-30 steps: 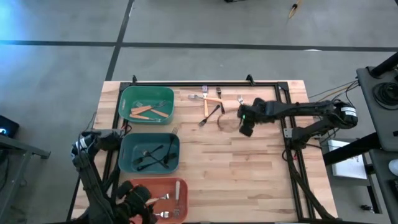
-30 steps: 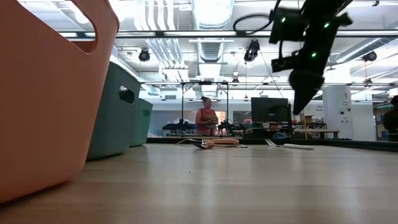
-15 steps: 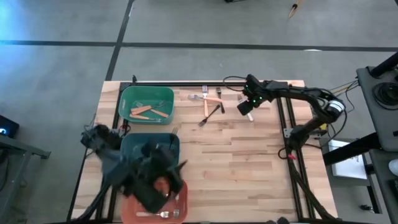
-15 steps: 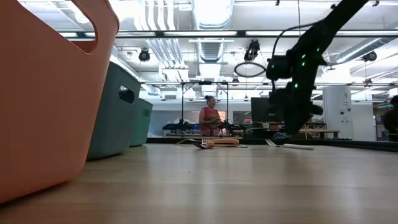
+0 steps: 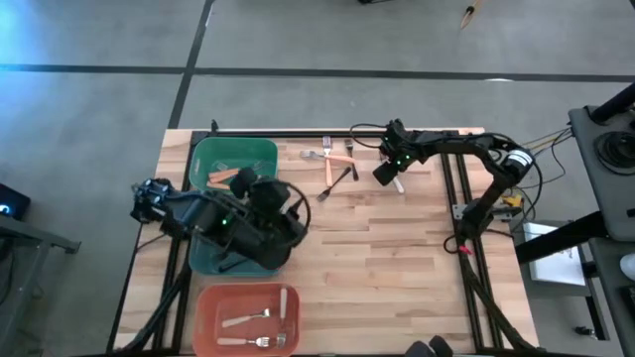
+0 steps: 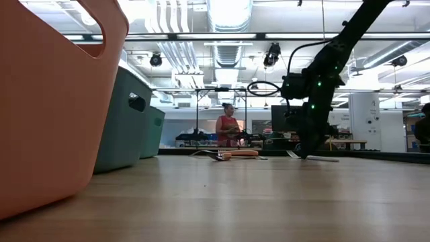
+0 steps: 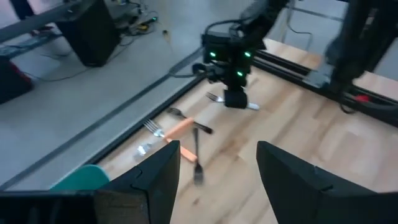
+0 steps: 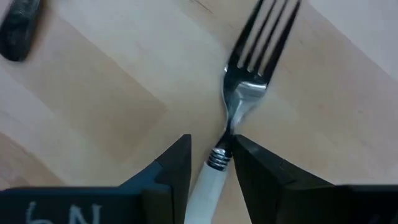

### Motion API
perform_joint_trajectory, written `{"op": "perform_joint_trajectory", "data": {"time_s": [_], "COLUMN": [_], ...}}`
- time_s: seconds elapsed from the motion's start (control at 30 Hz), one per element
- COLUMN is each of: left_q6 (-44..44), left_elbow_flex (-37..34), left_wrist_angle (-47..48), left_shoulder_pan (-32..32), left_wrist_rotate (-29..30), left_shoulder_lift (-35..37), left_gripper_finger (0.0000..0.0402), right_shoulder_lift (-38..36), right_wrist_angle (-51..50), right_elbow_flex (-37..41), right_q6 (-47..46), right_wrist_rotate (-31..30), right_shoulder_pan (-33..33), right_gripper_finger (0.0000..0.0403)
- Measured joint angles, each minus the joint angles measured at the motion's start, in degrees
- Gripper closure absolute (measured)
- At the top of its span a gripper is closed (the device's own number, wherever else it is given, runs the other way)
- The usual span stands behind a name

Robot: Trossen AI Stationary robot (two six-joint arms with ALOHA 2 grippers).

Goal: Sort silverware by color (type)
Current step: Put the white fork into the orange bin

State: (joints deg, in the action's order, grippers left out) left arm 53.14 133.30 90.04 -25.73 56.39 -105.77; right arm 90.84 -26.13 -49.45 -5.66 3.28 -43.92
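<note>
A white-handled fork (image 8: 239,93) lies flat on the wood at the table's far right. My right gripper (image 8: 211,146) is down over it, open, one finger on each side of the handle's top end. The same fork's handle (image 6: 322,158) shows at table level. Left of it lie loose forks with orange handles (image 5: 332,164) and black ones (image 5: 340,181). My left gripper (image 7: 217,155) hangs open and empty above the teal bin (image 5: 203,260), facing the loose forks. My right gripper's fingers come from above, pointing down, and lie across the fork. They stand on both sides of the white handle's top end (image 8: 214,163), by the metal neck. One fingertip (image 8: 239,146) is right against the neck; whether it touches I cannot tell. The fork rests flat on the table.
Along the left stand a green bin (image 5: 260,151) with orange-handled forks, the teal bin under my left arm, and a salmon bin (image 5: 210,297) with white-handled forks. A black frame rail (image 5: 298,130) runs along the far edge. In the room behind stands a person (image 6: 225,128).
My left arm has risen from the salmon bin at the near left and swung toward the far edge, now over the teal bin, its gripper turned toward the far right. My right gripper has gone a little toward the far edge and down to the white-handled fork.
</note>
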Motion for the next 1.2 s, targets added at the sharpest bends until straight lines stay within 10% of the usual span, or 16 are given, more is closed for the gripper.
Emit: {"op": "perform_joint_trajectory", "data": {"time_s": [0.5,1.2], "left_q6": [-1.2,-0.8], "left_elbow_flex": [0.0,-0.1], "left_wrist_angle": [0.0,0.0], "left_shoulder_pan": [5.2,5.2], "left_wrist_rotate": [1.2,1.6], "left_shoulder_lift": [0.2,0.1], "left_gripper_finger": [0.0206,0.0206], "right_shoulder_lift": [8.8,4.7], "right_wrist_angle": [3.0,1.0], "right_elbow_flex": [-0.2,-0.1], "right_q6": [5.3,7.1], "right_wrist_rotate": [-0.1,22.5], "right_shoulder_pan": [-0.4,-8.3], "right_gripper_finger": [0.0389,0.0385]}}
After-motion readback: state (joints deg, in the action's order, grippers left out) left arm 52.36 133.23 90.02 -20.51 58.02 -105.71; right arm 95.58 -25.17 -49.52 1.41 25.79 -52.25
